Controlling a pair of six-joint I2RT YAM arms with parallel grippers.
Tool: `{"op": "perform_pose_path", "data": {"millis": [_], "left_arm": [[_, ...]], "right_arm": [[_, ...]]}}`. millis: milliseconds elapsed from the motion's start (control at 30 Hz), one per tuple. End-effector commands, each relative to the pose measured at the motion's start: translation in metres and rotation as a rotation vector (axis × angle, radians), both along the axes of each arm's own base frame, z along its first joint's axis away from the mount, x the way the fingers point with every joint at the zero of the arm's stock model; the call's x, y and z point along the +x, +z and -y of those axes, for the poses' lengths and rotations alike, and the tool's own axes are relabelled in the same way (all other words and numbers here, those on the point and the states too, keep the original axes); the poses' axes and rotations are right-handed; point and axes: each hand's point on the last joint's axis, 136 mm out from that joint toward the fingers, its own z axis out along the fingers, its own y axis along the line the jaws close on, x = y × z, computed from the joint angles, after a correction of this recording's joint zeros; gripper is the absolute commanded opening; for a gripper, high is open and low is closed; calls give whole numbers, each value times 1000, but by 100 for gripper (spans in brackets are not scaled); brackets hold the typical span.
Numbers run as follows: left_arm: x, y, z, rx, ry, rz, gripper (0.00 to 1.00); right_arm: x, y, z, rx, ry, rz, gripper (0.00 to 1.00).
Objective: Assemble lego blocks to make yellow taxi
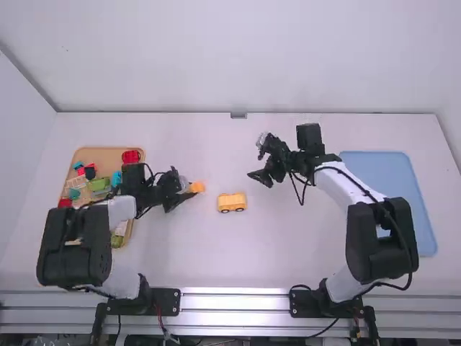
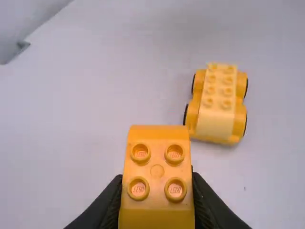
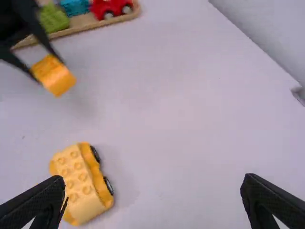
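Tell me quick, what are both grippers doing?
Left gripper: closed on a yellow block with four studs on top.
Right gripper: open, nothing between its fingers.

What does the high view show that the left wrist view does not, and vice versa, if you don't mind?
High view: the tan tray of assorted blocks, the blue tray and the right arm.
Left wrist view: four round studs on the held block.
Both: the yellow block in the left gripper, the yellow car and the white table.
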Motion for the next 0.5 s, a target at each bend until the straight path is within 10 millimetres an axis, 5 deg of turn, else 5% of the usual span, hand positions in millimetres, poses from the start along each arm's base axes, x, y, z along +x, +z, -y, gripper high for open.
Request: {"op": "perform_pose_path", "data": {"millis": [0,267,467], "left_arm": [[-7,12,17,-52,-30,-28,11],[-14,14,51,-36,-114,-5,16],[-17,15,64,-25,-145,2,15]], "right_arm": [[-34,-17,-16,72,222,75,98],[-66,-72,-37,214,342,38,99],[-70,-103,-56,238,385,-19,98]]}}
